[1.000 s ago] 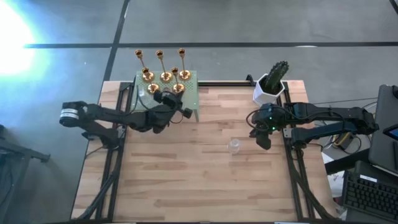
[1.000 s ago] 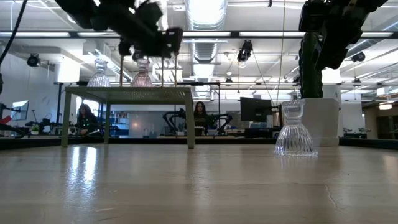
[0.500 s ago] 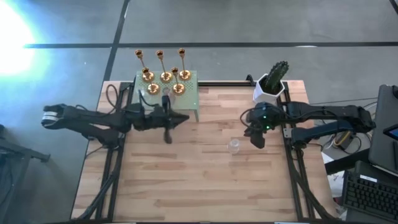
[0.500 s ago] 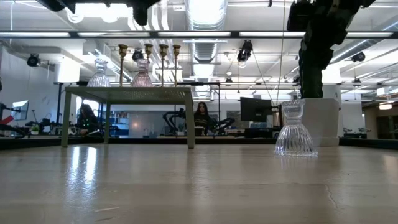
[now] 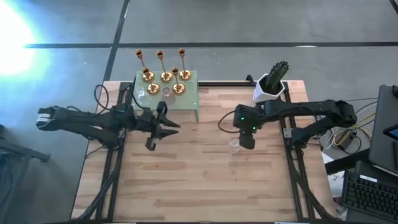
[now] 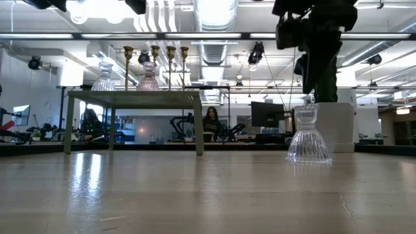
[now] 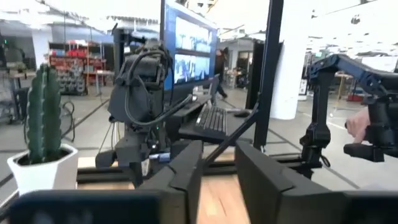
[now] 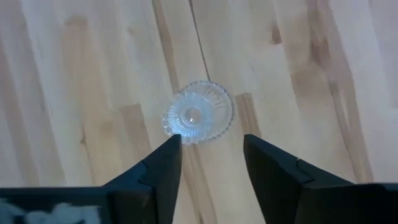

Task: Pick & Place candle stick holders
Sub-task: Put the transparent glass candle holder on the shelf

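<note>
A clear glass holder (image 5: 234, 146) is being left standing upright on the bare wooden table (image 5: 205, 186), right of the table's middle, and nothing is touching it. The right gripper (image 5: 246, 140) is being held in the air just beside and above it. In the right wrist view the two dark fingers (image 8: 158, 171) are being kept well apart, with the round ribbed top of the glass holder (image 8: 198, 112) framed in the gap between them on the boards below; nothing is being gripped. In the low view the same glass holder (image 6: 309, 138) is being shown with its flared base on the table and the right arm hanging above it. The left gripper (image 5: 155, 132) is being held over the table just in front of the small green stand (image 5: 193, 99) at the far edge. In the left wrist view its fingers (image 7: 186, 171) are being shown parted by a moderate gap, with nothing between them. On the green stand, the gold candlesticks (image 5: 163, 70) are being kept in a cluster, and two further glass holders (image 6: 125, 77) are being seen on its top in the low view. A white pot with a cactus (image 5: 272, 84) is being left at the table's far right corner.
</note>
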### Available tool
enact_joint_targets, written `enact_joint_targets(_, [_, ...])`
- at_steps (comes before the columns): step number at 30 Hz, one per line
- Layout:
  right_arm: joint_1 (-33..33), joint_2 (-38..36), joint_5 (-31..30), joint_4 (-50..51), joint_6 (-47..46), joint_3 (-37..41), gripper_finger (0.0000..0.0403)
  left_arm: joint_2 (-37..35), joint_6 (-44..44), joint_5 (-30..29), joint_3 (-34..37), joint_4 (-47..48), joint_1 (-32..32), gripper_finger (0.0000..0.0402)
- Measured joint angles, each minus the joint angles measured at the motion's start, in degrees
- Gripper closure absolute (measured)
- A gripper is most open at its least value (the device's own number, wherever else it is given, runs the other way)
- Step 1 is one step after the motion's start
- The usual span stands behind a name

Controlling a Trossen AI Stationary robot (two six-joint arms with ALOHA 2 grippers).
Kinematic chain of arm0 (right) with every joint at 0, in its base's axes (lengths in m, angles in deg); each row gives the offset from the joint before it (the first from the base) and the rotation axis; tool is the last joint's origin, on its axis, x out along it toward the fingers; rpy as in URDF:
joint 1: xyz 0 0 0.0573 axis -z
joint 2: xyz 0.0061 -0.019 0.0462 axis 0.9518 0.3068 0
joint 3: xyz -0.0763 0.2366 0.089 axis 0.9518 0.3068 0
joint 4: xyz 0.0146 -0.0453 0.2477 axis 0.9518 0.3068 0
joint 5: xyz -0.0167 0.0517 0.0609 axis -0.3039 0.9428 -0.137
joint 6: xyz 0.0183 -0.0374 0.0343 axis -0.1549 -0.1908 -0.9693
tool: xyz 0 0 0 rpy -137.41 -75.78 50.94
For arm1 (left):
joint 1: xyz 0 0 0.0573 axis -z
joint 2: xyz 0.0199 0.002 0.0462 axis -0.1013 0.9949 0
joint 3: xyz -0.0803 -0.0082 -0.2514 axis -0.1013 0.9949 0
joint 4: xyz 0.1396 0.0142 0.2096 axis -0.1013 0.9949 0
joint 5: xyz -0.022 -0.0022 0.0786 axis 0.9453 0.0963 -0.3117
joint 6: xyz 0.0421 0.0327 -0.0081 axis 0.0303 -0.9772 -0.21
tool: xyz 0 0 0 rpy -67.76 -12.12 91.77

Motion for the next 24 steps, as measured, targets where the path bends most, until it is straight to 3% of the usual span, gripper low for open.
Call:
enact_joint_targets(8, [-0.02, 5.14, 0.52, 0.91, 0.59, -0.77, 0.0205, -1.15, 1.2, -0.04, 0.0, 2.65, -0.01, 0.0225])
enact_joint_targets(24, [-0.06, 7.44, 0.63, -1.36, -0.91, -0.49, 0.0204, -1.8, 2.58, -0.17, 0.0, 4.18, -0.01, 0.022])
